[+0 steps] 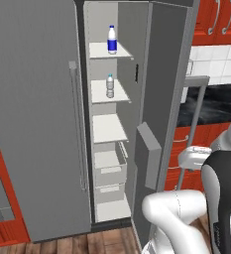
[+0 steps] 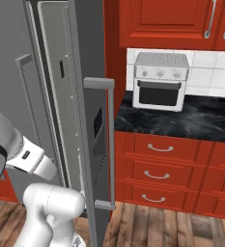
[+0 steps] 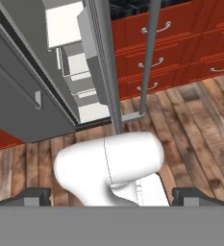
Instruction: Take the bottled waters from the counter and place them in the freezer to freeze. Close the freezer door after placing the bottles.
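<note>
Because both bottles already stand inside the freezer (image 1: 107,124), you have only the closing step left. The freezer door (image 1: 161,99) stands wide open, swung out toward the counter (image 2: 181,118), with its long vertical bar handle (image 2: 110,144) on the outer face. Judge the door as a tall, rigid, hinged panel: it will swing, not flex, and it moves most easily when pushed near the handle edge, far from the hinge. Push on the flat outer face beside the handle or hook the bar itself. The white bottle (image 1: 112,39) stands upright on the top shelf; the clear bottle (image 1: 110,86) stands upright on the shelf below. Both are light and may tip if the door slams. The gripper (image 3: 112,196) hangs high over the wooden floor (image 3: 190,129), fingers spread wide, holding nothing.
</note>
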{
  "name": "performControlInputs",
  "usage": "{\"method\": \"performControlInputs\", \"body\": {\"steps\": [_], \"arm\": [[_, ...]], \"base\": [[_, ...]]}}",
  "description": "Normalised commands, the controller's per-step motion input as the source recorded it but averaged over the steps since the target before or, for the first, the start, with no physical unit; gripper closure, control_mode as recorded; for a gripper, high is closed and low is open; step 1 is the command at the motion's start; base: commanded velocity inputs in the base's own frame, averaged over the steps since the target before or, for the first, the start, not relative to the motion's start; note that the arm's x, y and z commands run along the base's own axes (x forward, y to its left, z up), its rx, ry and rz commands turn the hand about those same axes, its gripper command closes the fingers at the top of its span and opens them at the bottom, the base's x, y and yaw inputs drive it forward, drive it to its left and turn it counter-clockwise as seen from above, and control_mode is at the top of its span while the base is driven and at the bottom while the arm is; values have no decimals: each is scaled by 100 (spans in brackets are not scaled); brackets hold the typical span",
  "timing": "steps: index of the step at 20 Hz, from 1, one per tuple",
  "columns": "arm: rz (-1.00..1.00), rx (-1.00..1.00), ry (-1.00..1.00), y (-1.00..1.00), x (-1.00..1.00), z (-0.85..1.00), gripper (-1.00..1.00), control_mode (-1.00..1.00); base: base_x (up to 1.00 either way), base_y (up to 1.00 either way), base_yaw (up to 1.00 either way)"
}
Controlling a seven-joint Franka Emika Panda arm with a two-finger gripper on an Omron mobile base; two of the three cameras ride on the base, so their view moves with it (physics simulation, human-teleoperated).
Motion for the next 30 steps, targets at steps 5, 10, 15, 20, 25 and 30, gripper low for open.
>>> {"method": "performControlInputs", "body": {"steps": [5, 10, 15, 20, 25, 30], "arm": [[0, 0, 0, 0, 5, 0, -100, -100], [6, 6, -2, -61, 41, 0, -100, -100], [22, 24, -13, -91, 64, 0, -100, -100], [37, 15, -24, -63, 82, -21, -100, -100], [43, 12, -35, -70, 75, -45, -100, -100], [43, 5, -38, -52, 49, -52, -100, -100]], "base": [[0, 0, 0], [0, 0, 0], [0, 0, 0], [0, 0, 0], [0, 0, 0], [0, 0, 0]]}}
